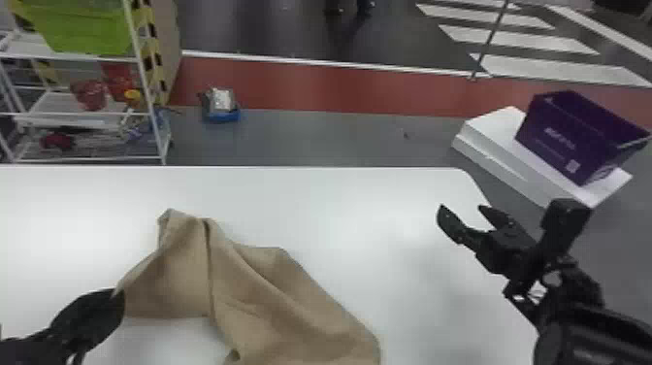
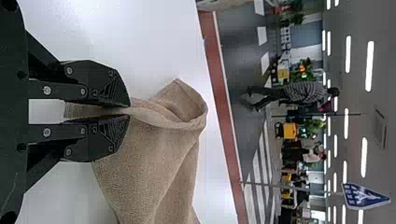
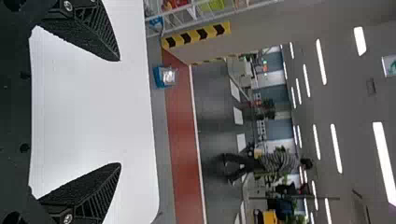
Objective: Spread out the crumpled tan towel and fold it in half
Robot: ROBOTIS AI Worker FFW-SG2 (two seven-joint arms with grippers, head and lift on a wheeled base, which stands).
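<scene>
Towel [image 2: 144, 163], caught in left gripper [image 1: 116, 293]: cloth, matt, rough nap. Screw [image 2: 46, 90] behind that gripper's tips: bright metal. Tabletop [image 1: 339, 208] beneath: smooth, soft sheen. Right gripper [image 1: 460, 207]: inner finger faces rough, grained. Bin [image 1: 558, 138] beyond it: smooth, plastic-looking.

The left gripper [image 1: 118, 292] sits at the head view's lower left, its two black fingers closed close together at the tips. The right gripper [image 1: 460, 207] is at the right, fingers spread wide, its black arm [image 1: 587, 335] slanting in from the lower right.
</scene>
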